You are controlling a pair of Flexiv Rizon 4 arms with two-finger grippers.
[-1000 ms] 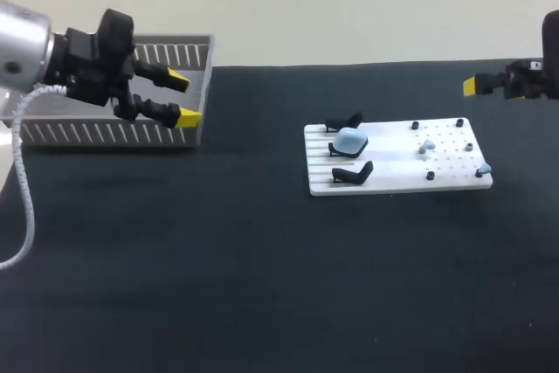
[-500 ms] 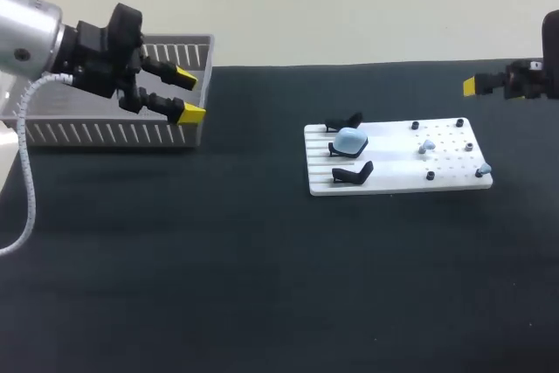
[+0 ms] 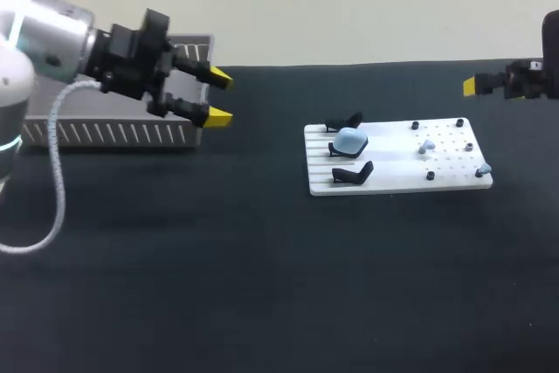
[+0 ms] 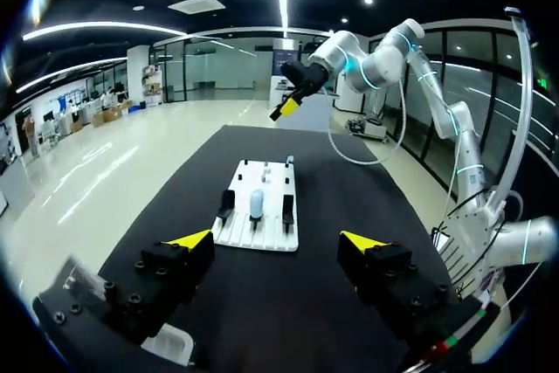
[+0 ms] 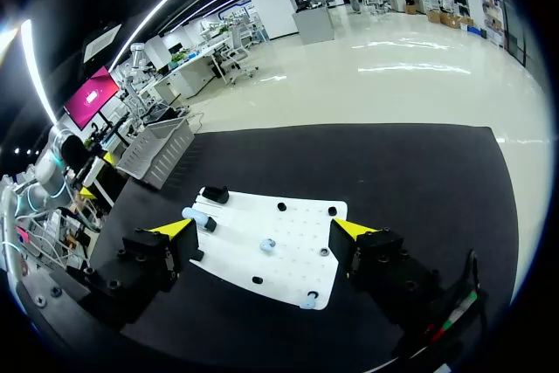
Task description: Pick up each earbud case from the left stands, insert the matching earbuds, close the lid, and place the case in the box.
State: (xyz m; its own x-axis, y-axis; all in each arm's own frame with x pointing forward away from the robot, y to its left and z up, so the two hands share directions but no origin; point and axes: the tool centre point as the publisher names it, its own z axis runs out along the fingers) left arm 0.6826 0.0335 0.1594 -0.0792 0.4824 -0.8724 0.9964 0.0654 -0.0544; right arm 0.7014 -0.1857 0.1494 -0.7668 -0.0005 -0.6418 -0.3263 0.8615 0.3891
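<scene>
- Head view: the left gripper (image 3: 218, 99) hangs just beside the right end of the grey box (image 3: 113, 133). Its fingers are spread wide and hold nothing.
- The light blue earbud case (image 3: 350, 140) sits on the middle of 3 black stands at the left end of the white board (image 3: 397, 183). 1 earbud (image 3: 427, 146) lies among the pegs, and a second earbud (image 3: 482, 168) lies at the board's near right corner.
- The right gripper (image 3: 472, 86) is at the table's far right, well apart from the board.
- Left wrist view: the left gripper (image 4: 278, 240) is wide open and empty. The earbud case (image 4: 256, 203) stands ahead of it on the board (image 4: 249, 172).
- Right wrist view: the right gripper (image 5: 264, 228) is also wide open with nothing held. The board (image 5: 288, 259) lies under and ahead of it, and the earbud case (image 5: 194, 215) is at the board's end nearest the box (image 5: 162, 150).
</scene>
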